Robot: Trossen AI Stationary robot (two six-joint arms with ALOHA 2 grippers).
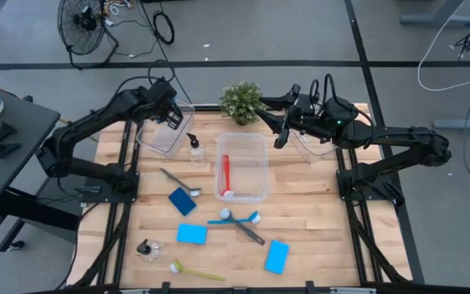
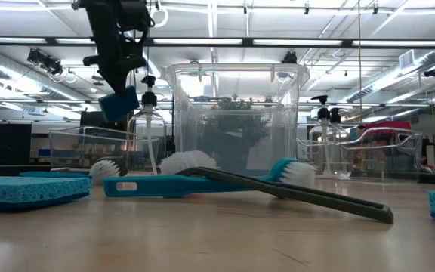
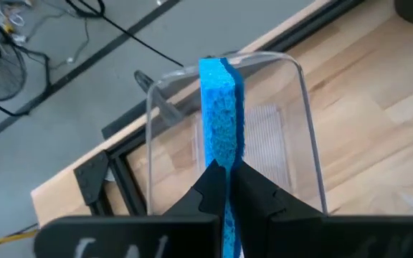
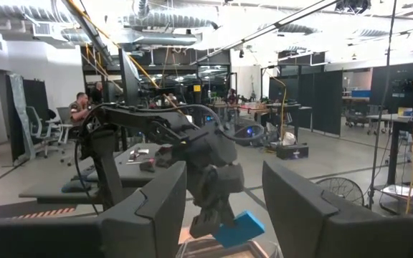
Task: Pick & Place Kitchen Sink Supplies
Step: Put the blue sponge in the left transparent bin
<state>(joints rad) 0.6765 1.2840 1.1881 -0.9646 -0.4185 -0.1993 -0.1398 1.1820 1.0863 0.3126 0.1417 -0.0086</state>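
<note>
Nearest the low camera, a blue brush and a grey brush lie crossed on the table, with blue sponges at both edges (the high view alone shows three lying flat, plus a yellow-green brush). Farther back, the middle bin holds a red brush. At the far left, the left gripper pinches a blue sponge upright above the left bin. The right gripper hangs beside the plant, its fingers spread and empty.

Grey floor, fan, ceiling striplights.
</note>
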